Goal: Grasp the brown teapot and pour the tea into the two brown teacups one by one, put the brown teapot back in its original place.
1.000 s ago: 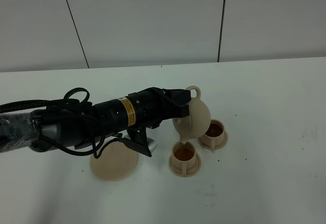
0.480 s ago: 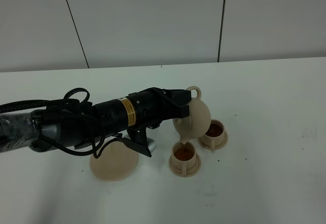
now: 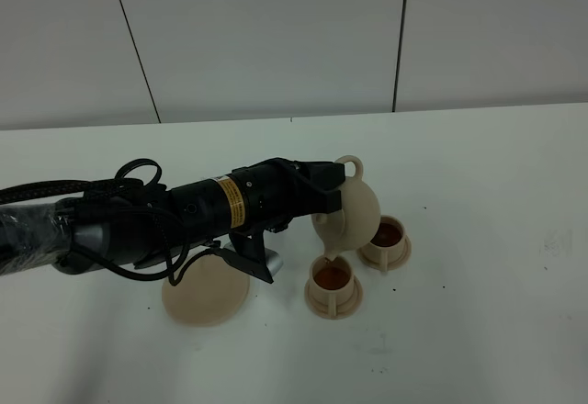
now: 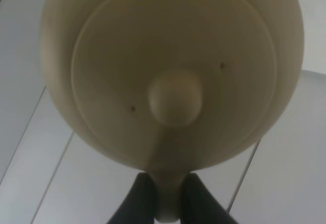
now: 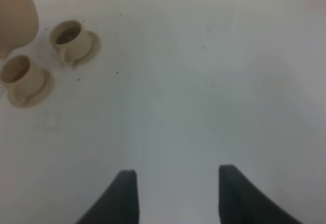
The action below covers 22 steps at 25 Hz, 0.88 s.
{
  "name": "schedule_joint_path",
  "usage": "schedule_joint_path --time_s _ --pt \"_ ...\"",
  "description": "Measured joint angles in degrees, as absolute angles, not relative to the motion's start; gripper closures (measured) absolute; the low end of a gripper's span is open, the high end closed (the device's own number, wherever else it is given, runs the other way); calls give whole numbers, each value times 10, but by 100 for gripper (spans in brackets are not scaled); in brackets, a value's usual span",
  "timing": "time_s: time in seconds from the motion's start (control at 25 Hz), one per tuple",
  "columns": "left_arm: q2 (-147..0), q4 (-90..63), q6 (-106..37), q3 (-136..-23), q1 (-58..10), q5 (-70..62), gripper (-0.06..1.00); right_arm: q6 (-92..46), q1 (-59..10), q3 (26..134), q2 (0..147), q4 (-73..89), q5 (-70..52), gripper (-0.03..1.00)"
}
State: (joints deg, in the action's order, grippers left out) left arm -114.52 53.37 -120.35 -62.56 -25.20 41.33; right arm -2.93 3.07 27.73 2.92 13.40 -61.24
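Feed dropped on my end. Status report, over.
Left gripper shut on brown teapot by its handle, spout tipped over nearer teacup. Farther teacup also holds tea. Right gripper open, clear of both. Nothing seen on saucer disc.

We look down on the bench (image 3: pixel 478 331) from high; left wrist hugs the brown teapot (image 4: pixel 173 81); right wrist shares the teacups (image 5: pixel 69 35).

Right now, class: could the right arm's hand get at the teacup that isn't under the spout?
Probably yes: the right hand is open, and only bare table lies between it and that teacup, though the tilted teapot hangs close beside it.
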Motion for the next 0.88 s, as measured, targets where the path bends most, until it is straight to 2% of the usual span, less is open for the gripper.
schedule_joint_path --time_s 0.88 --pt "-1145 548 -1204 -626 -252 414 77 -29 31 277 29 134 -612 61"
